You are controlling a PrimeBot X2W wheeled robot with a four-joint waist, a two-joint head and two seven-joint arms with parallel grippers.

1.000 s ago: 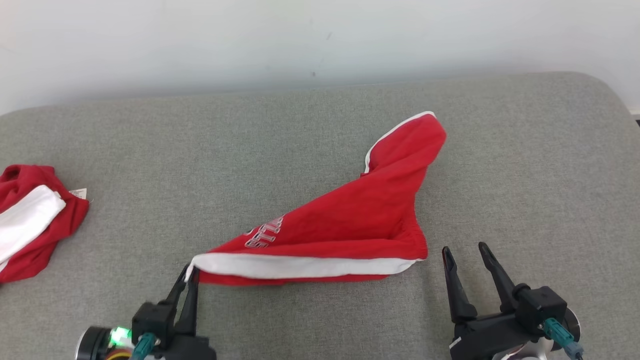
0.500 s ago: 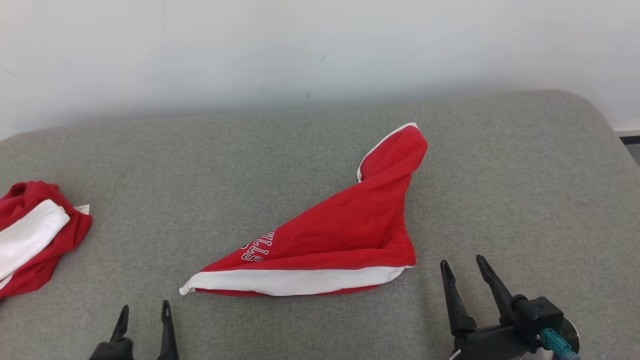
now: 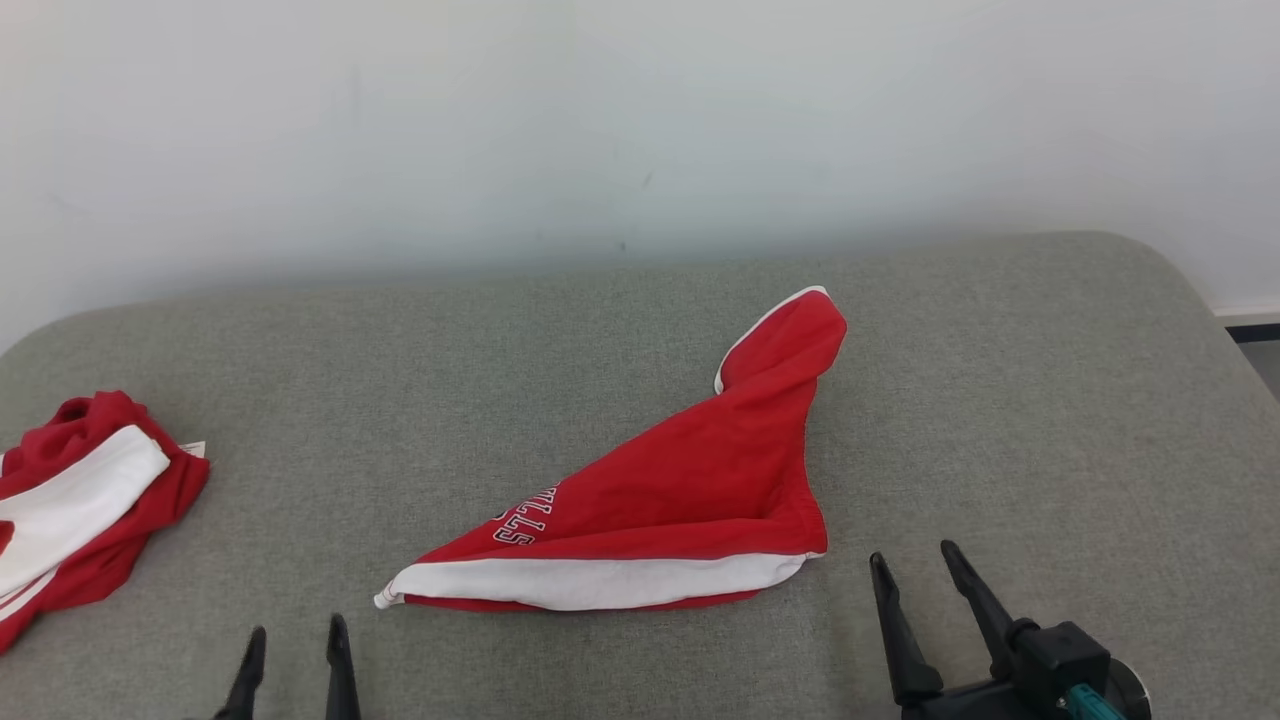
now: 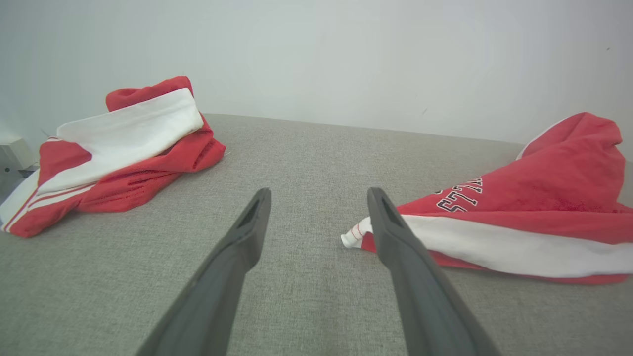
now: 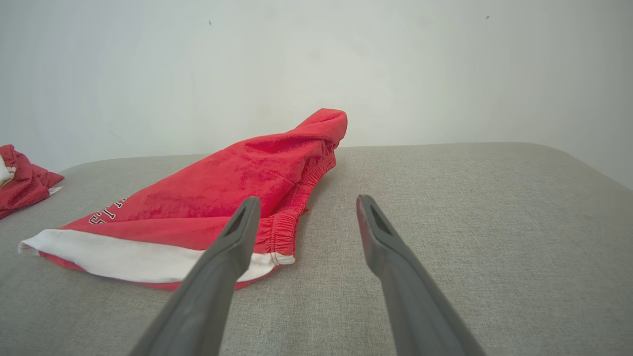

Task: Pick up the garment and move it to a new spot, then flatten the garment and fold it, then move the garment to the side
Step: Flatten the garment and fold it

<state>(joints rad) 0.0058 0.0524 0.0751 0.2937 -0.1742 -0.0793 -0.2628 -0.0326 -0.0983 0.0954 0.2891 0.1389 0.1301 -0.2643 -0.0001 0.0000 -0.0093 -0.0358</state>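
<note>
**Red garment lies rumpled, not yet flattened**

At far left, a second red and white bundle sits aside on the grey upholstered surface. The left gripper is low, its fingers spread and empty, near the garment's white-trimmed tip. The garment lies mid-surface in a rough triangle, its far end humped up. To its right, the right gripper also has spread fingers and holds nothing. Flattening appears to be the step in hand. Next, each gripper likely needs to pinch a near corner and draw it outward.
</note>
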